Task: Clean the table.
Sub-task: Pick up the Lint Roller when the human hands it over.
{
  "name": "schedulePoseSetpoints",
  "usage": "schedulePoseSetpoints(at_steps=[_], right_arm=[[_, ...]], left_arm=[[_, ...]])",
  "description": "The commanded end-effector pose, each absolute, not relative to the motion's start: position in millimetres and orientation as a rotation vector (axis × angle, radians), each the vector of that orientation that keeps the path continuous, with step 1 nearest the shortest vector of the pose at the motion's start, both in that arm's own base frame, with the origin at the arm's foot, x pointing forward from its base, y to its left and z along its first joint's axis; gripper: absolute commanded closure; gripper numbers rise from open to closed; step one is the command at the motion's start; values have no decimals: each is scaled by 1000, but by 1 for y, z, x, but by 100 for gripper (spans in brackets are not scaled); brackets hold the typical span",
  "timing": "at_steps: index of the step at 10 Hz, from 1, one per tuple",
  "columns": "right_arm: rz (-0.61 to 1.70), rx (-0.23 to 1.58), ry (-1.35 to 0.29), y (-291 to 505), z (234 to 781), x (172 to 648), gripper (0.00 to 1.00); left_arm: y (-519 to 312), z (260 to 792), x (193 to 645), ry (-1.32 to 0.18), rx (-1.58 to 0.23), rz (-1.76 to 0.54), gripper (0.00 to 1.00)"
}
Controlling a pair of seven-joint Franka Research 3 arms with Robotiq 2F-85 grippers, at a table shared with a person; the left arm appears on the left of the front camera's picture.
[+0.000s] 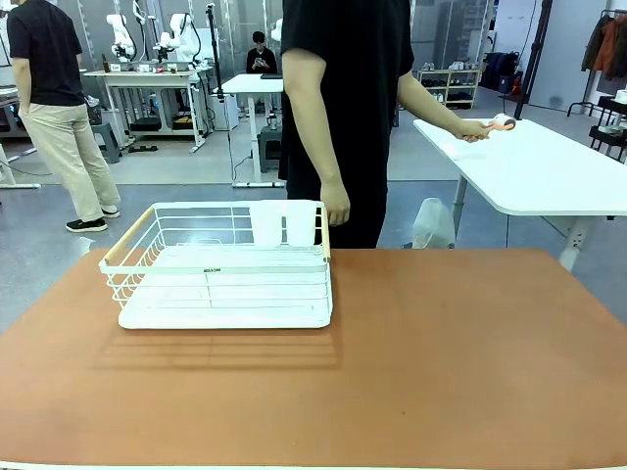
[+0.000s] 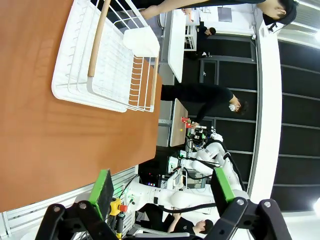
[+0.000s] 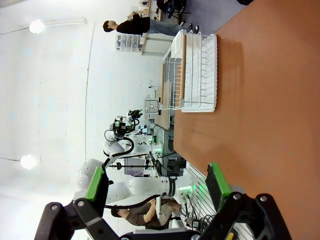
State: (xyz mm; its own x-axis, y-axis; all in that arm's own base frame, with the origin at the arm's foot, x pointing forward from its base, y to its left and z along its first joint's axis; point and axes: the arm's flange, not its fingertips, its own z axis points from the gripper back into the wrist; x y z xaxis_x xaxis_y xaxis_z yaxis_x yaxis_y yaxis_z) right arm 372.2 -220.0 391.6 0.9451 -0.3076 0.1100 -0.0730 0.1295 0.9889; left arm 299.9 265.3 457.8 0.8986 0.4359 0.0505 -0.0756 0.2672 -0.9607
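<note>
The reddish-brown table spans the front view, with a white wire dish rack standing on its left part. A person in black stands at the far edge, one hand hanging near the rack's right corner, the other hand reaching to a small roller-like object on the white side table. My left gripper is open, its green pads wide apart, held off the table edge with the rack ahead. My right gripper is open too, with the rack far beyond it.
A white side table stands at the back right. A white utensil holder sits in the rack's far right corner. A white bag lies on the floor behind the table. Other people stand farther off.
</note>
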Motion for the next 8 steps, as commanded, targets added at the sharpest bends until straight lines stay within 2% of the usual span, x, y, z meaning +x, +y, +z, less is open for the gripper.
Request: schedulePoseSetpoints(at_steps=[1, 8], right_arm=[[-166, 1440, -330, -217, 391, 370, 0], [-166, 1440, -330, -217, 391, 370, 0]], left_arm=[[266, 461, 297, -341, -1261, 346, 0], [266, 461, 297, -341, -1261, 346, 0]])
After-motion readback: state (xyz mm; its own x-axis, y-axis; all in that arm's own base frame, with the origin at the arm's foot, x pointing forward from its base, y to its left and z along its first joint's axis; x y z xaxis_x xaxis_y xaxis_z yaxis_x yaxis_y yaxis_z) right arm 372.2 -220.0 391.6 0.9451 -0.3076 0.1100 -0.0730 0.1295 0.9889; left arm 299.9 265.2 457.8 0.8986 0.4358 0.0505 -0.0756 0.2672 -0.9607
